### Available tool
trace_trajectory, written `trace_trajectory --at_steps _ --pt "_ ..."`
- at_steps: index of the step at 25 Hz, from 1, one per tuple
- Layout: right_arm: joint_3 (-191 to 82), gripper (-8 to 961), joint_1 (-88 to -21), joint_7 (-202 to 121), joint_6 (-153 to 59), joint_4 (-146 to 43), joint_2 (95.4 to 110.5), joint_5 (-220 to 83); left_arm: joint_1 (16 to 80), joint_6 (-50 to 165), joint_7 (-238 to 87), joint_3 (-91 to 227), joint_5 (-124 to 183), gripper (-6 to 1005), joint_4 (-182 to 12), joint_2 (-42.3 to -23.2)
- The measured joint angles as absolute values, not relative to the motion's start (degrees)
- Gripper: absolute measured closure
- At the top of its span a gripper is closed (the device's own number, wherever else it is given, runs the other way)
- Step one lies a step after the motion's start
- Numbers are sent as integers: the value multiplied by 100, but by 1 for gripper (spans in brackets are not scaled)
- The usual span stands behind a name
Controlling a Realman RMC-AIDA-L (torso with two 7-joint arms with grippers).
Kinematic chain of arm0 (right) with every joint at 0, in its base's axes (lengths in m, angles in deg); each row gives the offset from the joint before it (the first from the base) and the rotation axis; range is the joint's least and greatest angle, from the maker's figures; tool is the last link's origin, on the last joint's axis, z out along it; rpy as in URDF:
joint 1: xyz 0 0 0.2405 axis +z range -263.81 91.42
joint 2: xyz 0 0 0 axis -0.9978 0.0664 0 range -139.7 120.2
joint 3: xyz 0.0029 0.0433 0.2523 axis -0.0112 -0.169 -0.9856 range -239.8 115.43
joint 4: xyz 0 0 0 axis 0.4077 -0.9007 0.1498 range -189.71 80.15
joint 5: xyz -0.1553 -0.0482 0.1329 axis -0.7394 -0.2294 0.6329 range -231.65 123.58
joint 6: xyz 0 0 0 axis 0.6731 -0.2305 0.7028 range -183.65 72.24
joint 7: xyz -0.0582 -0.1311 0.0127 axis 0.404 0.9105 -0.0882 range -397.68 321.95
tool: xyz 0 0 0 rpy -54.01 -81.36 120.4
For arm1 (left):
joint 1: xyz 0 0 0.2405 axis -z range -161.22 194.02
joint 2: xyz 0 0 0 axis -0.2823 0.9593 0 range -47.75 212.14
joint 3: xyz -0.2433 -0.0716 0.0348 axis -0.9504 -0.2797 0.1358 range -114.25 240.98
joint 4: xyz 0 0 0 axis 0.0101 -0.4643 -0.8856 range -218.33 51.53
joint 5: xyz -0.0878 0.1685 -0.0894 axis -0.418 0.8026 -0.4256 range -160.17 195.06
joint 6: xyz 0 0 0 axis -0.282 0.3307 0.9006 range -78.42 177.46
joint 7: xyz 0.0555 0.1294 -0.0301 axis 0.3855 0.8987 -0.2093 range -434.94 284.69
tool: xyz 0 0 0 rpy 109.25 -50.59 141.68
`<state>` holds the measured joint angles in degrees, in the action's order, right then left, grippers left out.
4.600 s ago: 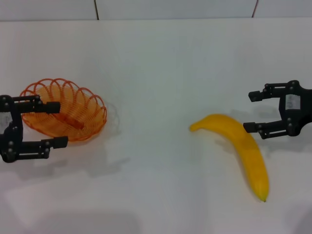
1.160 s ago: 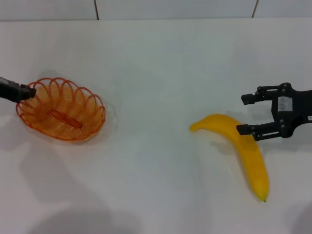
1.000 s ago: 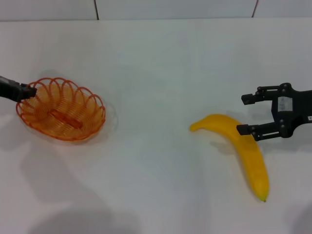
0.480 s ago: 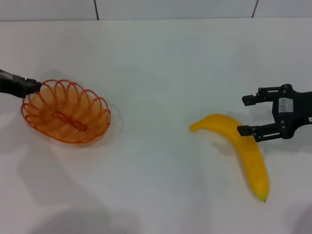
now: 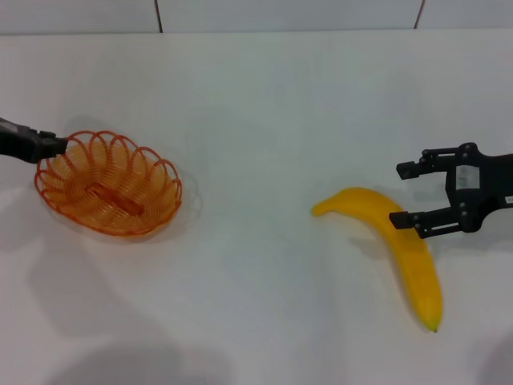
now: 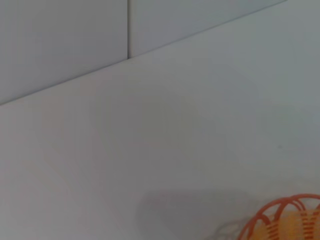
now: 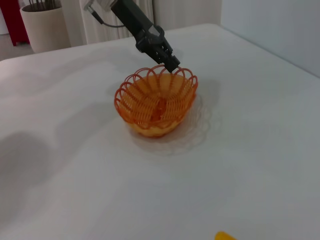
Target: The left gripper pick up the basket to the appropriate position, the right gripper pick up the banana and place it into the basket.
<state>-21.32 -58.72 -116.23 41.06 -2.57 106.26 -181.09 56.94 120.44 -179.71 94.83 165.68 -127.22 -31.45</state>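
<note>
The orange wire basket (image 5: pixel 108 183) stands at the left of the white table. My left gripper (image 5: pixel 50 146) is opening at its far-left rim; the right wrist view shows the black claw (image 7: pixel 169 61) at the rim of the basket (image 7: pixel 156 102). A bit of the rim shows in the left wrist view (image 6: pixel 285 220). I cannot tell whether the basket is off the table. The yellow banana (image 5: pixel 405 249) lies at the right, dark tip toward me. My right gripper (image 5: pixel 402 194) is open above the banana's upper part, its near finger over the banana's edge.
The white table (image 5: pixel 264 120) runs back to a tiled wall (image 5: pixel 280 12). A white pot (image 7: pixel 45 25) stands beyond the table's far side in the right wrist view. The space between basket and banana is bare tabletop.
Since a second ago the left gripper has stayed at the basket's rim. The right gripper has shifted slightly toward me over the banana, still open.
</note>
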Motion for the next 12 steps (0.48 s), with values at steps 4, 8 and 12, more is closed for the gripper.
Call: trace_trajectory --at_steps 4,8,12 --pt "-2132 135 -5868 -11659 4106 -258 10626 -18112 5705 12073 -17974 9483 16569 723 -12721 -3144" --pt "-2119 135 -5861 -11668 4106 -258 10626 -18119 5720 12105 -17987 9483 16540 613 -12734 -3144" --pt "-2081 135 -5860 -11671 4106 -258 10626 -18122 5717 12092 -18035 9483 16557 531 -12720 -3148"
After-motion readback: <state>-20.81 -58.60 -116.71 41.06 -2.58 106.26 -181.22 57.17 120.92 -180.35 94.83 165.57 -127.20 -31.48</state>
